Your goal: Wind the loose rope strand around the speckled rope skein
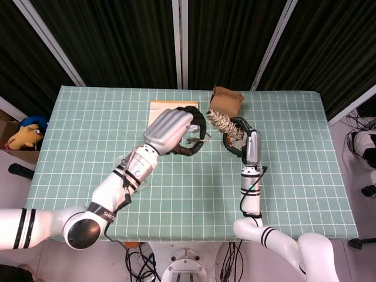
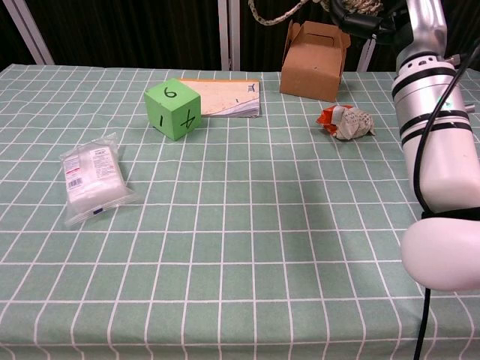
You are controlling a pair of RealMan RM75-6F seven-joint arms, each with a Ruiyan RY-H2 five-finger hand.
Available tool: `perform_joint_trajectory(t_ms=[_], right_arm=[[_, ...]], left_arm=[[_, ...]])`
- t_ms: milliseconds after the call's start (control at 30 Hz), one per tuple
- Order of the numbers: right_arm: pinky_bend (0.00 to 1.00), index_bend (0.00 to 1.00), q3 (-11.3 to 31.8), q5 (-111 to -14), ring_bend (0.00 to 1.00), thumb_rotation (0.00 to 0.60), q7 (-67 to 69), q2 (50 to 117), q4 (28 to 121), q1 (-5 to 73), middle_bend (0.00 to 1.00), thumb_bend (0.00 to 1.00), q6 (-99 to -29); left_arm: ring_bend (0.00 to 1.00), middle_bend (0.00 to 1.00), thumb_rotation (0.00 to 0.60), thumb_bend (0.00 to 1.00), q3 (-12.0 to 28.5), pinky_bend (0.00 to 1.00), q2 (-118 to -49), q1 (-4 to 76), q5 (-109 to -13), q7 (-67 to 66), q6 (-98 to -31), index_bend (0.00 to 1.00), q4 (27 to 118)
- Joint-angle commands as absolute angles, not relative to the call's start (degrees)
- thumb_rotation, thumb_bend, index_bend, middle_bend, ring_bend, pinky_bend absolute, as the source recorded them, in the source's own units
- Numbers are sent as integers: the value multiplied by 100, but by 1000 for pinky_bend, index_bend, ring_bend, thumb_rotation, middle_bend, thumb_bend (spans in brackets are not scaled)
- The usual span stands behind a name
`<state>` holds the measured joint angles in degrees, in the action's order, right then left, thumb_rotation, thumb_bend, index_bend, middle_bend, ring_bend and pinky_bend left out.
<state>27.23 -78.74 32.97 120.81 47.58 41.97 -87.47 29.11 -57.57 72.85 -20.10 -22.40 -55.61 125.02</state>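
Note:
Raised above the table, the speckled rope skein [image 1: 222, 124] sits in the grip of my right hand [image 1: 237, 135], just in front of the brown box. My left hand [image 1: 177, 133] hangs high and close beside it on the left, its fingers curled around the loose rope strand [image 1: 194, 141]. That strand runs in a short slack curve from the left hand to the skein. The chest view catches only the strand [image 2: 274, 13] along the top edge, the right hand [image 2: 358, 13] with the skein's underside [image 2: 369, 5], and the right forearm. The left hand lies outside that view.
On the checked green cloth [image 2: 247, 247] stand a green numbered cube [image 2: 173, 109], a flat notepad [image 2: 225, 97], a brown cardboard box [image 2: 315, 60], a crumpled wrapper [image 2: 346, 122] and a clear plastic packet [image 2: 92, 178]. Black curtains close the back.

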Motion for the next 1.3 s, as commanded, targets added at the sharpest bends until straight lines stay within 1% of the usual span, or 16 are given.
perform_joint_trajectory(t_ms=[33,300,533,900,1100,1300], right_arm=[[768,838,2835,-7813,557,600,3230,12182,4683,4379,555,590,-8651],[768,838,2867,-7824,558,600,3176,12361,4458,4780,555,591,-8439],[768,839,2678,-8017,558,600,3194,12558,4324,4989,555,591,-8504],[768,845,2377,-8268,558,600,3228,12585,4436,4960,557,592,-8692],[768,848,2208,-8431,558,600,3245,12583,4520,4931,558,594,-8800],[769,855,1977,-8655,558,600,3345,12583,4578,4771,561,592,-9120]], left_arm=[[225,386,600,559,2832,271,-6039,7803,-1790,-2634,-5673,830,12409],[224,348,600,559,2951,271,-6525,8606,-1671,-3011,-5982,829,11928],[223,345,600,559,3121,271,-6896,9092,-1317,-3006,-5906,830,11056],[223,345,600,559,3234,271,-7024,9314,-633,-2844,-5616,832,10228],[224,345,600,559,3147,270,-7154,9408,-588,-2873,-5478,832,9731],[223,345,600,559,3070,270,-7310,9272,-367,-2669,-5348,831,9070]])
